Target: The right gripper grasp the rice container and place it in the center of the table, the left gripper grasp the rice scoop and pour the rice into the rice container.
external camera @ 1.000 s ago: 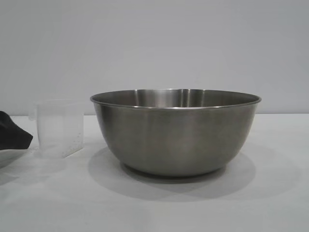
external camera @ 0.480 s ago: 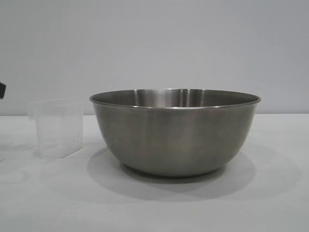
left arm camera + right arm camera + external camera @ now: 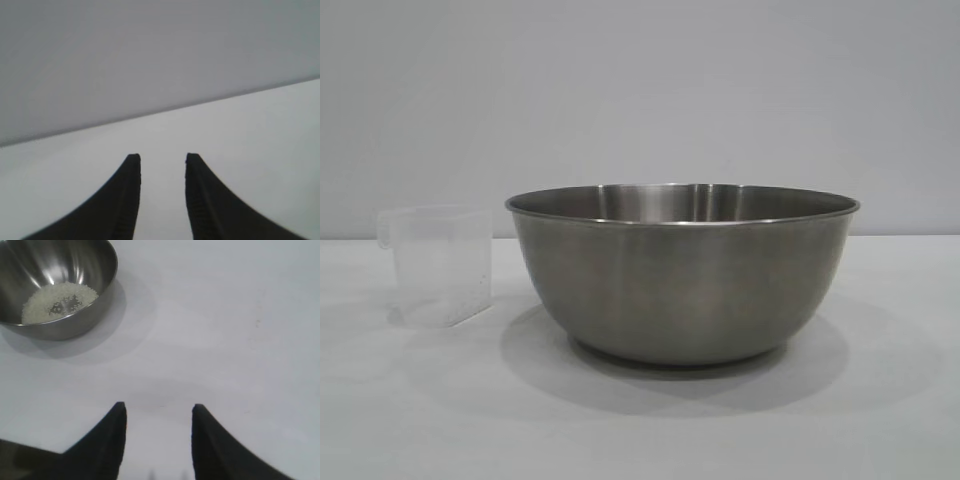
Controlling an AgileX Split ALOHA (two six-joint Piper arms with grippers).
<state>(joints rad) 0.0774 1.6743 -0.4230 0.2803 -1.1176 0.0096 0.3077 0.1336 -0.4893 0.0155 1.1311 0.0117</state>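
Note:
The rice container (image 3: 682, 272), a big steel bowl, stands in the middle of the white table (image 3: 880, 400). Rice (image 3: 57, 300) lies in a pale heap on its bottom, seen in the right wrist view, where the bowl (image 3: 85, 315) is off to one side. The rice scoop (image 3: 437, 265), a clear plastic cup, stands upright left of the bowl with only a few grains stuck inside. My left gripper (image 3: 162, 157) is open with nothing between its fingers, facing bare table and wall. My right gripper (image 3: 159, 407) is open and empty over bare table, away from the bowl. Neither gripper shows in the exterior view.
A plain grey wall (image 3: 640, 90) stands behind the table. Bare table lies in front of the bowl and to its right.
The left gripper, a second ago at the exterior view's left edge beside the scoop, has drawn away out of that view. The scoop stands alone. The bowl has not moved.

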